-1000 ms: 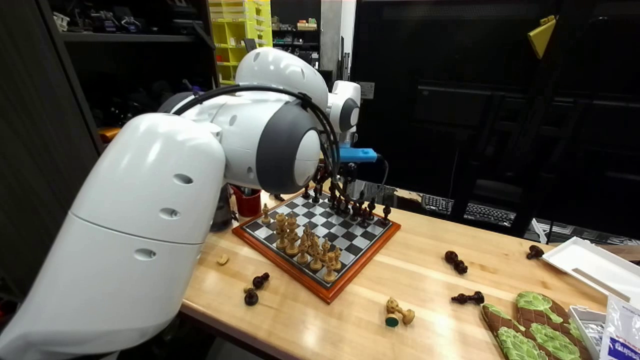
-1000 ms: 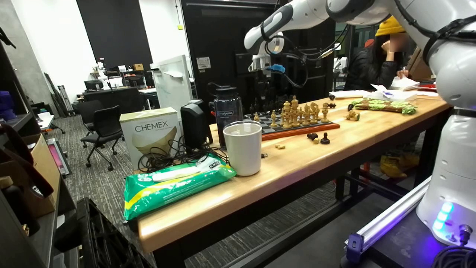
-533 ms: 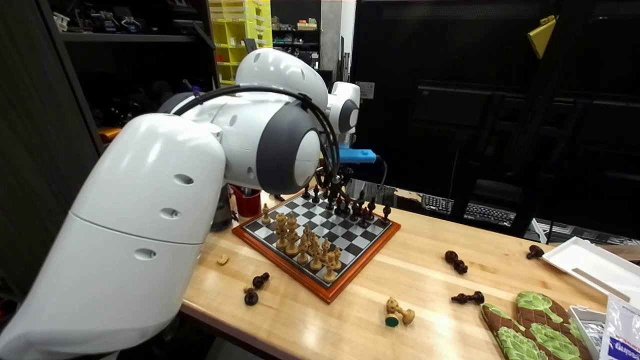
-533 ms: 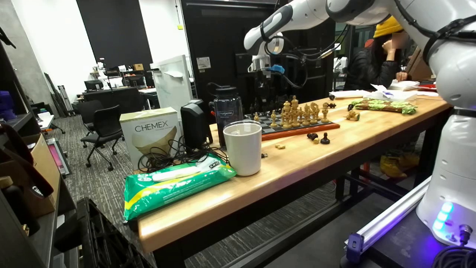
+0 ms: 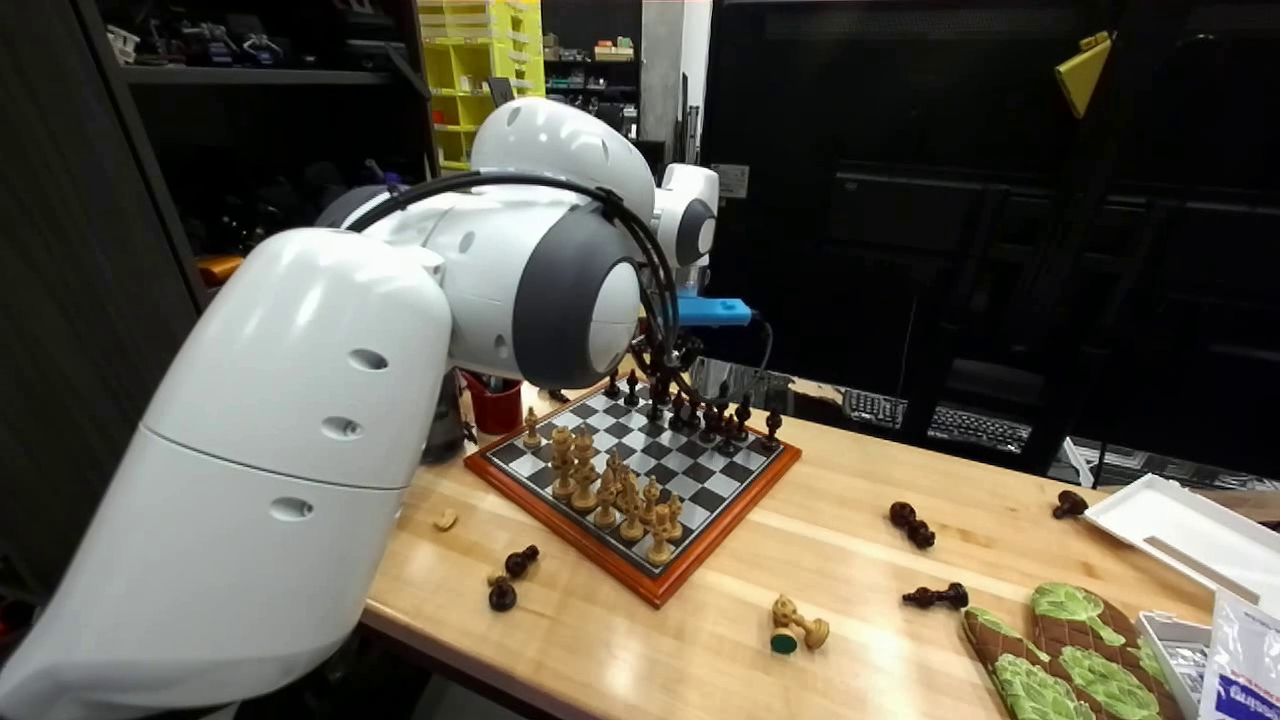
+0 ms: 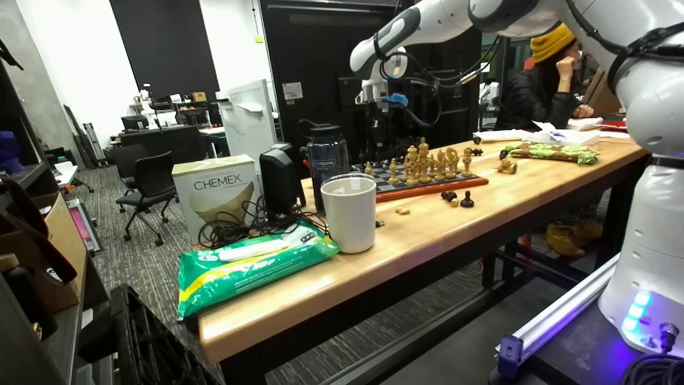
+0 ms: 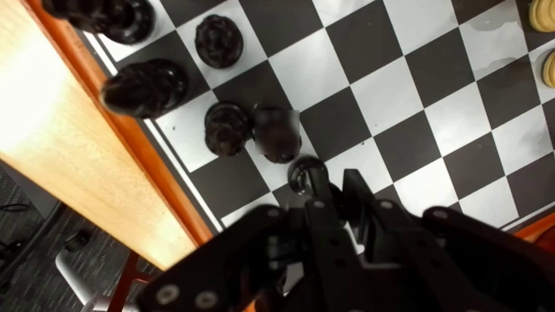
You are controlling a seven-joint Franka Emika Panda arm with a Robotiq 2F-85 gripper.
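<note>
- The claw point(image 7: 336, 173) has its fingertips slightly apart about a dark chess piece point(image 7: 299, 174); with black on black, I can't make out whether they grip it.
- That piece is at lower centre of the wrist frame, on or just above the chessboard point(image 7: 364, 45).
- Step in hand, I judge: close handling, lifting or setting unclear.
- Next move calls for slow, fine motion, sparing the dark neighbour point(image 7: 277, 138) just to its upper left.

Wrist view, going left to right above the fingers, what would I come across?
Wooden tabletop → chessboard's reddish wooden rim → cluster of dark chess pieces → two light chess pieces, both cut off by the right edge.
</note>
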